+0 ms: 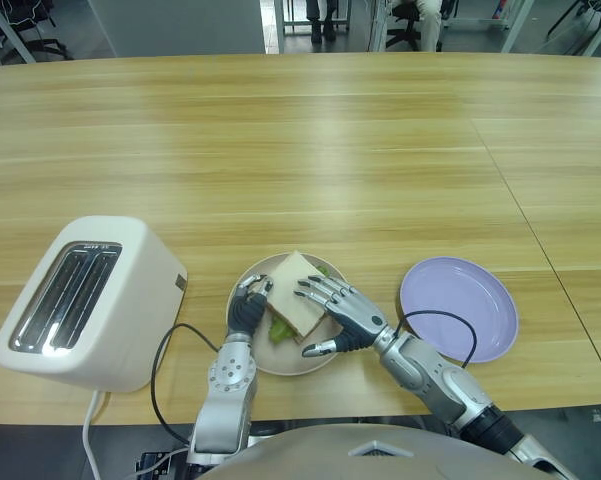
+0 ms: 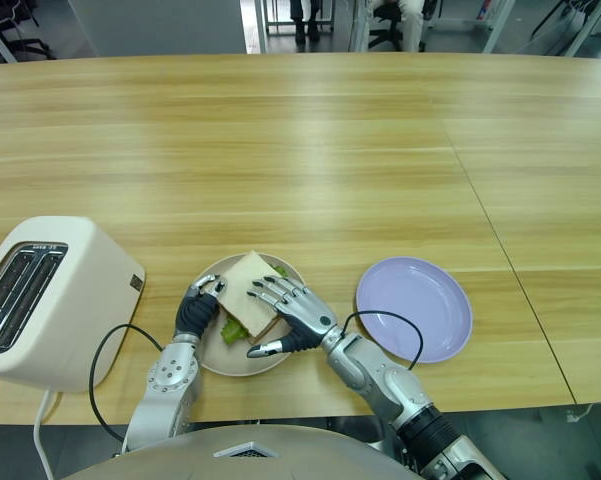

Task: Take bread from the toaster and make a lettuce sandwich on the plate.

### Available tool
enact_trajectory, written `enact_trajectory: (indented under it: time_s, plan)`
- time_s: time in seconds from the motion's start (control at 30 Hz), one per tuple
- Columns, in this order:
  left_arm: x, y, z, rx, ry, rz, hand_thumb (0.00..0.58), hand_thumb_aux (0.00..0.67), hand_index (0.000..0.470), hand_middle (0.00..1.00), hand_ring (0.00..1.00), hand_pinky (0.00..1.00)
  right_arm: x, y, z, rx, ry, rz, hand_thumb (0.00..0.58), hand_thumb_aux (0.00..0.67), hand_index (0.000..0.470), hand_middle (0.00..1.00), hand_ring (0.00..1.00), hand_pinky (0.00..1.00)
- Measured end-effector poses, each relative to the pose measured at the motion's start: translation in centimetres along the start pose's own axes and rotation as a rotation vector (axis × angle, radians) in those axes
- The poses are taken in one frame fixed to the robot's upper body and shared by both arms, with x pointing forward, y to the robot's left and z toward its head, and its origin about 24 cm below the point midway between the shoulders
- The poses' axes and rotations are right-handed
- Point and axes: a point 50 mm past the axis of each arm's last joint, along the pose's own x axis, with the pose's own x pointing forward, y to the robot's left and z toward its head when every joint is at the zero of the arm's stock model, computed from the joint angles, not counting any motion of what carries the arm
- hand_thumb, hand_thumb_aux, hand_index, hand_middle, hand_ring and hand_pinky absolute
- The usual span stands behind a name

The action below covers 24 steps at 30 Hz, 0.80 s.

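A beige plate (image 1: pixel 262 352) at the table's near edge carries a sandwich: a slice of bread (image 1: pixel 292 288) lies on top with green lettuce (image 1: pixel 280 327) showing beneath it. My left hand (image 1: pixel 248 305) rests at the plate's left rim, its fingers curled by the bread's left corner, with nothing in them that I can make out. My right hand (image 1: pixel 338 312) hovers over the sandwich's right side with its fingers spread, holding nothing. The cream toaster (image 1: pixel 85 300) stands at the near left; its slots (image 1: pixel 68 296) look empty.
An empty lilac plate (image 1: pixel 458 308) lies to the right of the sandwich plate. My left arm's black cable (image 1: pixel 165 365) loops along the front edge, and another cable (image 1: pixel 450 325) crosses the lilac plate's near rim. The far tabletop (image 1: pixel 300 140) is bare wood.
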Motion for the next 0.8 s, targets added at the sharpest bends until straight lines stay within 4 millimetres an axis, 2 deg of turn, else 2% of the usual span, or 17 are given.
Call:
enact_trajectory:
  time_s: [0.03, 0.07, 0.1, 0.33, 0.5, 0.67, 0.8]
  plan:
    - [0.0, 0.0, 0.0, 0.006, -0.001, 0.003, 0.1, 0.06, 0.041, 0.0, 0.0, 0.0, 0.0, 0.0, 0.0, 0.001, 0.0, 0.0, 0.0, 0.0, 0.0, 0.0, 0.0, 0.0]
    - [0.0, 0.1, 0.0, 0.013, -0.003, 0.005, 0.1, 0.06, 0.041, 0.0, 0.0, 0.0, 0.0, 0.0, 0.0, 0.001, 0.002, 0.001, 0.0, 0.0, 0.0, 0.0, 0.0, 0.0]
    - [0.0, 0.2, 0.1, 0.014, -0.009, 0.013, 0.0, 0.0, 0.0, 0.0, 0.0, 0.0, 0.0, 0.0, -0.1, 0.001, 0.009, 0.002, 0.0, 0.0, 0.0, 0.0, 0.0, 0.0]
    - [0.0, 1.8, 3.0, 0.011, -0.189, 0.128, 0.0, 0.0, 0.0, 0.0, 0.0, 0.0, -0.1, -0.1, -0.3, 0.005, 0.018, 0.001, 0.0, 0.0, 0.0, 0.0, 0.0, 0.0]
    - [-0.4, 2.5, 4.4, 0.074, -0.307, 0.19, 0.0, 0.0, 0.0, 0.0, 0.0, 0.0, -0.1, -0.1, -0.4, 0.011, 0.021, 0.002, 0.0, 0.0, 0.0, 0.0, 0.0, 0.0]
    - [-0.6, 3.1, 5.2, 0.106, -0.372, 0.235, 0.0, 0.0, 0.0, 0.0, 0.0, 0.0, 0.0, -0.2, -0.4, 0.012, 0.023, 0.003, 0.0, 0.0, 0.0, 0.0, 0.0, 0.0]
    - [-1.7, 3.1, 6.1, 0.116, -0.445, 0.219, 0.0, 0.0, 0.0, 0.0, 0.0, 0.0, 0.0, -0.3, -0.5, 0.036, 0.033, -0.004, 0.0, 0.0, 0.0, 0.0, 0.0, 0.0]
